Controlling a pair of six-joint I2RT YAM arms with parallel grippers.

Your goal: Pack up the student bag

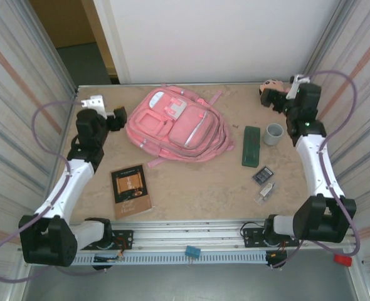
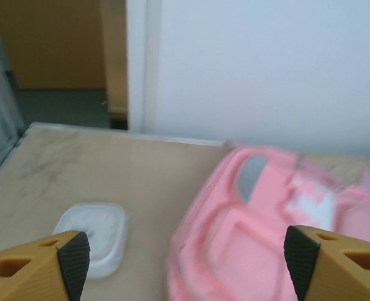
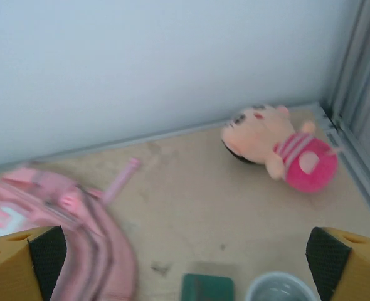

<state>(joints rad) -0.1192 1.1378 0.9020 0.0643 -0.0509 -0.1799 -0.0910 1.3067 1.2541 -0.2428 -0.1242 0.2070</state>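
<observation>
We cannot read any words or numbers here. The flat brown book (image 1: 132, 190) has pale marks on its cover, but they are too small for us to tell the letters. The small dark flat thing with pale squares (image 1: 263, 174) is too small for us to read too. The pale patches on the big pink cloth backpack (image 1: 179, 125) show us no letters we can make out.

Book (image 1: 131, 190), green case (image 1: 251, 145), cup (image 1: 273, 133) and doll (image 3: 279, 148) lie apart.

Arms extended forward; left end effector (image 2: 185, 260) jaws apart, empty; right end effector (image 3: 185, 263) jaws wide.
</observation>
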